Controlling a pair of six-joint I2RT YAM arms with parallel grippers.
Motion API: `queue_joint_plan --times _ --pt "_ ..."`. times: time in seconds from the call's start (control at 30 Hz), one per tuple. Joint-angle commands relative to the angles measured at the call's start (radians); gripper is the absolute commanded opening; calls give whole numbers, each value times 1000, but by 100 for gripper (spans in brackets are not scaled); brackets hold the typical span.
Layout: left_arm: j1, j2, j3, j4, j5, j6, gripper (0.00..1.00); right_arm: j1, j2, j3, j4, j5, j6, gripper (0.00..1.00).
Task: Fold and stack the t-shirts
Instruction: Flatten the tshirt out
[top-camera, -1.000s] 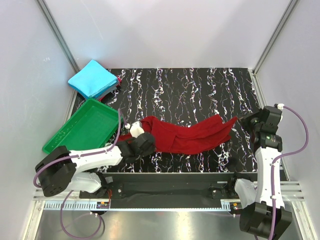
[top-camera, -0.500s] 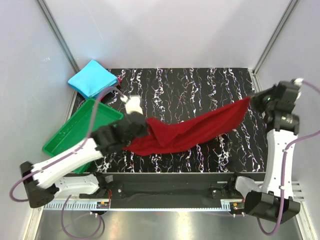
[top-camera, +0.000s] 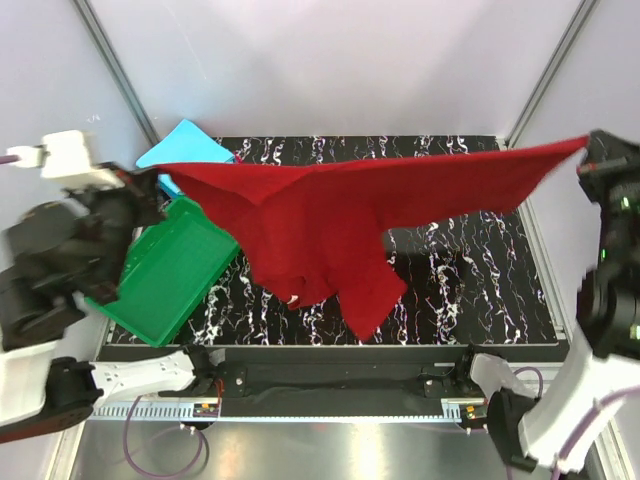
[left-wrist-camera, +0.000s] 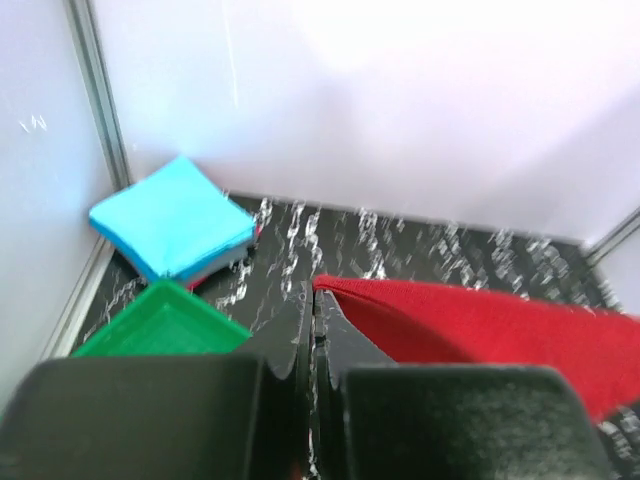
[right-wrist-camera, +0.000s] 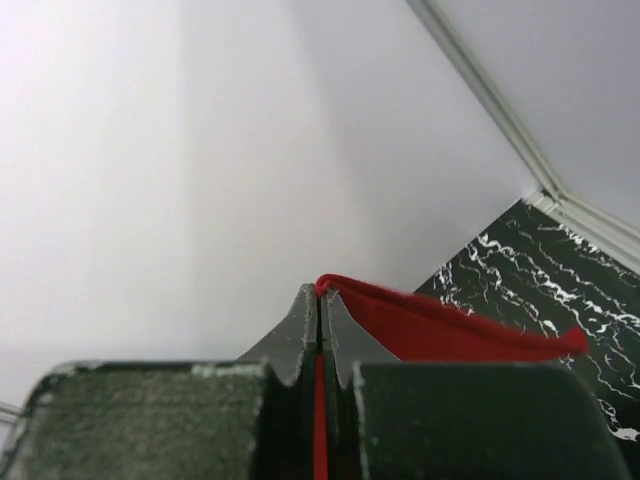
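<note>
The dark red t-shirt (top-camera: 330, 215) hangs stretched in the air between both arms, high above the table, its lower part drooping down. My left gripper (top-camera: 160, 172) is shut on its left corner; the cloth (left-wrist-camera: 480, 325) runs right from the closed fingertips (left-wrist-camera: 313, 290). My right gripper (top-camera: 584, 150) is shut on the right corner, with the red cloth (right-wrist-camera: 440, 325) pinched between the jaws (right-wrist-camera: 321, 292). The cyan-blue t-shirt (top-camera: 185, 145) lies folded flat at the far left corner, and it also shows in the left wrist view (left-wrist-camera: 170, 220).
A green plastic tray (top-camera: 165, 275) sits tilted at the left edge of the black marbled table (top-camera: 450, 270); it also shows in the left wrist view (left-wrist-camera: 160, 320). White walls enclose the table on three sides.
Both arms have risen sharply and moved apart. The red shirt has gone from lying bunched on the table to hanging spread in the air.
</note>
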Motion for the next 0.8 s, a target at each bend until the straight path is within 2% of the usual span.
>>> queue_joint_plan --times 0.0,0.07,0.17,0.33,0.47,0.53,0.57,0.6,0.67,0.73,0.77 --pt "0 -59 77 1 41 80 0 -4 -80 58 -80 149 -28 0" --pt "0 -114 58 90 139 77 0 -4 -140 42 -80 193 -17 0" --pt "0 -175 -13 251 225 133 0 -4 -168 26 -82 181 4 0" --pt "0 -134 -149 454 187 338 0 -4 -76 -26 -71 92 -6 0" --pt "13 -52 -287 633 141 510 0 -4 15 -78 18 62 -26 0" --pt "118 33 -265 615 194 479 0 -4 71 -93 56 45 -52 0" --pt "178 61 -222 592 328 405 0 -4 93 -95 96 37 -60 0" --pt "285 87 -214 591 384 383 0 -4 114 -92 115 23 -72 0" --pt "362 163 -208 661 437 400 0 -4 177 -72 154 12 -85 0" --pt "384 245 -185 722 434 437 0 -4 240 -28 171 11 -97 0" --pt "393 273 -127 724 426 463 0 -4 260 -6 171 15 -101 0"
